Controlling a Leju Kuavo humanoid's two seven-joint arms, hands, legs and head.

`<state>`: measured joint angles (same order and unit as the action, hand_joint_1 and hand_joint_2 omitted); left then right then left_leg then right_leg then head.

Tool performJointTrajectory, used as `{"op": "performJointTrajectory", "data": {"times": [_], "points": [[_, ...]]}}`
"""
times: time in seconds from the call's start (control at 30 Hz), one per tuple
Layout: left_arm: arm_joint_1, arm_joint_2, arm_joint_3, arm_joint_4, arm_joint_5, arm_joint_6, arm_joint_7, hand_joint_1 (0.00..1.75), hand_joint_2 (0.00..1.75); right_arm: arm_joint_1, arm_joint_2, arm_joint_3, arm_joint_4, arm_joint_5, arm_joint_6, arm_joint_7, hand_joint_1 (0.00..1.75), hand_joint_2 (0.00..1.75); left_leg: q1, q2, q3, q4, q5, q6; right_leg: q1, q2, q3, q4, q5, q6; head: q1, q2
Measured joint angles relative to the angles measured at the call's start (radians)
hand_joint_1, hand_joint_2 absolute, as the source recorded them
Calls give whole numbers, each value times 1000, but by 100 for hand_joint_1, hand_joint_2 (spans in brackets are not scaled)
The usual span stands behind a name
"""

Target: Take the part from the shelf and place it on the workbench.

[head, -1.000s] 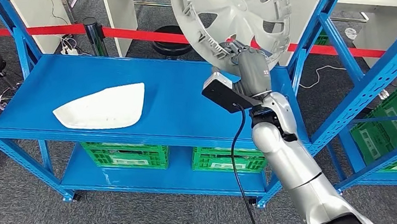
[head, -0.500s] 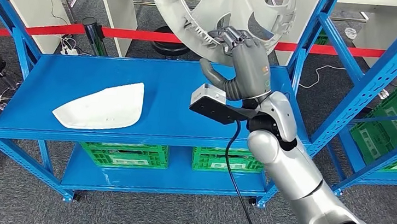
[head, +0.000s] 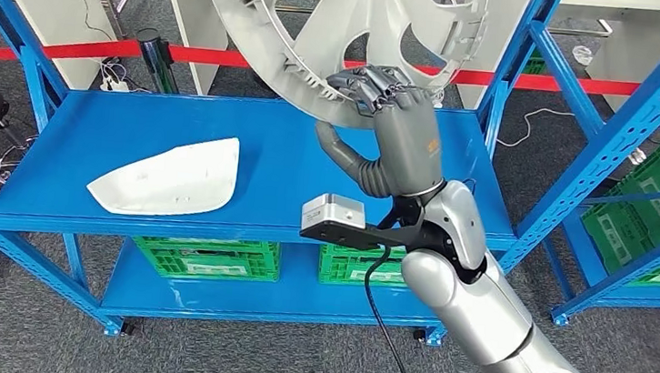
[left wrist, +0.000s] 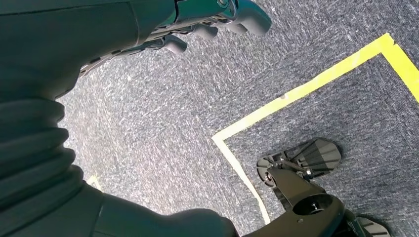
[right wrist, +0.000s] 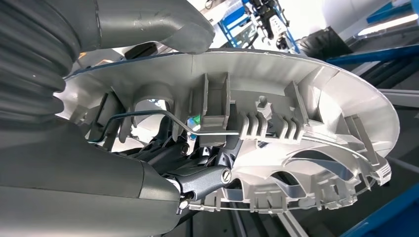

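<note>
The right hand (head: 395,138) is gripping the wheel cover (head: 351,24) by its lower rim, fingers curled over the edge and thumb pressing from the opposite side. In the right wrist view the fingers (right wrist: 197,173) are hooking in among the ribs and the wire ring on the inner face of the wheel cover (right wrist: 296,123), which is probably giving a firmer hold than the smooth outer face would.

The wheel cover is being held in the air above the blue shelf (head: 289,192), clear of its surface, tilted with its ribbed inner side facing the robot. Holding it by the rim and well up appears intended to keep the wide disc from striking the shelf uprights (head: 510,76) during removal.

The right arm is reaching forward and upward from the lower right, forearm raised, palm turned toward the shelf. A white panel (head: 172,179) is lying on the shelf to the left, well apart from the hand.

The left hand (left wrist: 197,24) is hanging at the robot's side over grey carpet (left wrist: 173,123) with yellow floor tape (left wrist: 296,94); its fingers are open and are holding nothing.

The workbench placement is not yet done.
</note>
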<state>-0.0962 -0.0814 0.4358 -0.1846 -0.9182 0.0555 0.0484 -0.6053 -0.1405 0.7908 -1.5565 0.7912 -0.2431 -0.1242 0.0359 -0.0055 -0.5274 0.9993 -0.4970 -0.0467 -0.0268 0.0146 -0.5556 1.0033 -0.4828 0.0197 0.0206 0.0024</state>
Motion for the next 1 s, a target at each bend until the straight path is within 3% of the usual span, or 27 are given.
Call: {"op": "performJointTrajectory", "data": {"times": [0.7, 0.83, 0.93, 1.0], "points": [[20, 7, 61, 0, 14, 2, 7, 0, 175, 17, 27, 47, -64, 21, 9, 48, 175, 175, -4, 0, -2, 4, -2, 3, -4, -1, 0, -2, 1, 2, 0, 0], [19, 12, 61, 0, 6, -10, 11, 0, 175, 20, 19, 46, -63, 30, 4, 52, 175, 175, -9, 0, -6, 10, -5, 11, -9, 0, -1, -3, 3, 10, 0, 0], [17, 15, 61, 0, 5, -17, 16, 0, 175, 11, 19, 45, -63, 29, 7, 55, 175, 175, -9, 2, -7, 4, 6, 26, -13, -1, -3, -4, 5, 21, 0, 0], [14, 15, 61, 0, 5, -19, 19, 0, 175, 0, 19, 45, -62, 29, 9, 56, 175, 175, -4, 6, -8, -7, 16, 35, -11, -6, -28, 49, -32, 23, 2, 0]]}}
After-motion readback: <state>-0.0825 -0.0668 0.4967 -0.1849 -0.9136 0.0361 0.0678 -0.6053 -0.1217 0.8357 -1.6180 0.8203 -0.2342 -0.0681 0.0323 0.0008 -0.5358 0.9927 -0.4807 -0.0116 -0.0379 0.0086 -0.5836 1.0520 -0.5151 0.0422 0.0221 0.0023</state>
